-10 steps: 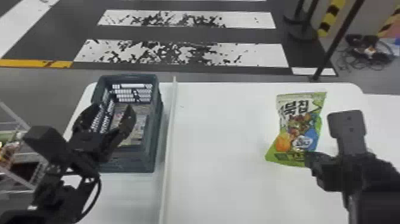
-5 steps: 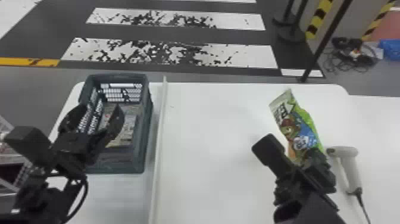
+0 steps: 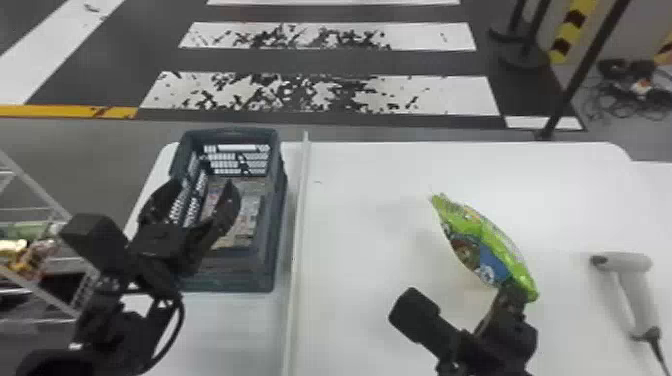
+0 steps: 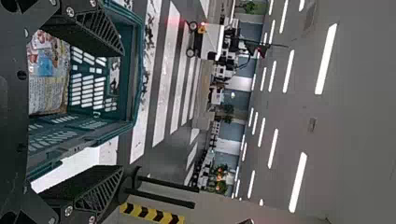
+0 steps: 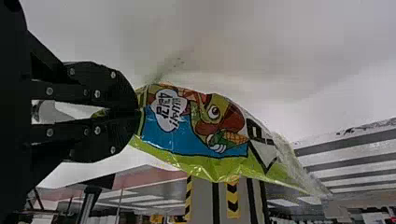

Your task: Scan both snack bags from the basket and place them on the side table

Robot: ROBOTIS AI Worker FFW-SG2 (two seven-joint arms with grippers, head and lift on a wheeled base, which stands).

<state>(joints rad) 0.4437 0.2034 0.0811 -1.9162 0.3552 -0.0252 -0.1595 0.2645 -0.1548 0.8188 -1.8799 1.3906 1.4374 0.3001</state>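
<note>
Big indoor hall, reads as a robotics lab or test floor, can't tell which. Crosswalk stripes (image 3: 430, 95) painted on the floor, rows of strip lights (image 4: 327, 58) across the ceiling (image 4: 359, 116), yellow-black hazard tape (image 3: 572, 22), loose cables (image 3: 612, 102). Shop-type kit too: white counter (image 3: 370, 170), handheld scanner (image 3: 627, 261), wire rack (image 3: 42, 202).

In the head view, the left arm (image 3: 112, 320) comes in at eight o'clock, and the left gripper (image 3: 201, 187) points toward one o'clock — its two flat fingers (image 4: 100, 189) spread wide apart. The right arm (image 3: 492, 345) comes in at five o'clock, with the right gripper (image 3: 517, 291) aimed toward one — its black fingers (image 5: 116, 135) pinched together at the tips.
</note>
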